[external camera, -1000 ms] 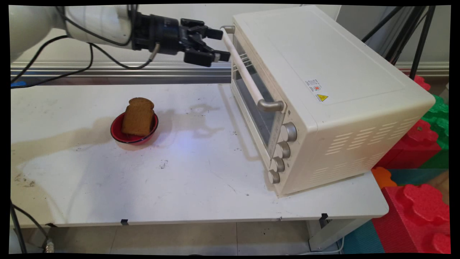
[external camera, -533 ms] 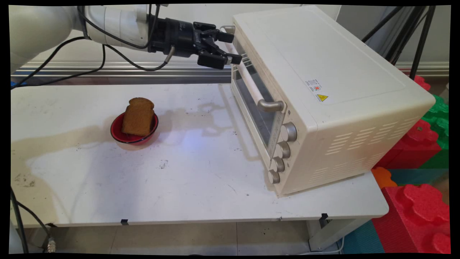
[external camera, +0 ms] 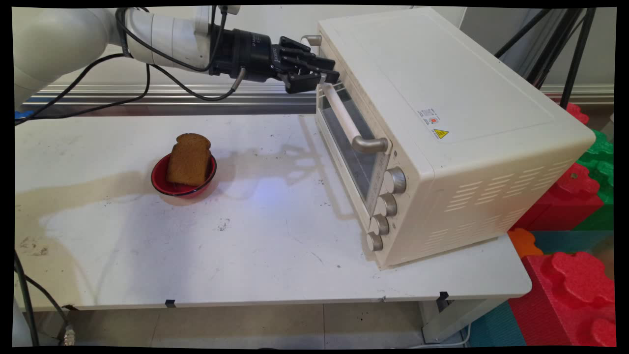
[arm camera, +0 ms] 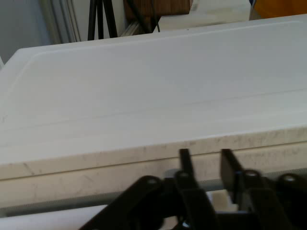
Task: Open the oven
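Gripper [external camera: 328, 74] is closed around the far end of the oven [external camera: 442, 123] door handle [external camera: 344, 118], fingers [arm camera: 229, 167] pinched on the bar at the oven's top front edge. Bowl [external camera: 183, 188] with bread [external camera: 189, 159] sits well left of the oven, on the table [external camera: 245, 246].

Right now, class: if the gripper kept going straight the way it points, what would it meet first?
Probably the oven itself: the gripper is already at the door handle, so its upper front edge lies just ahead.
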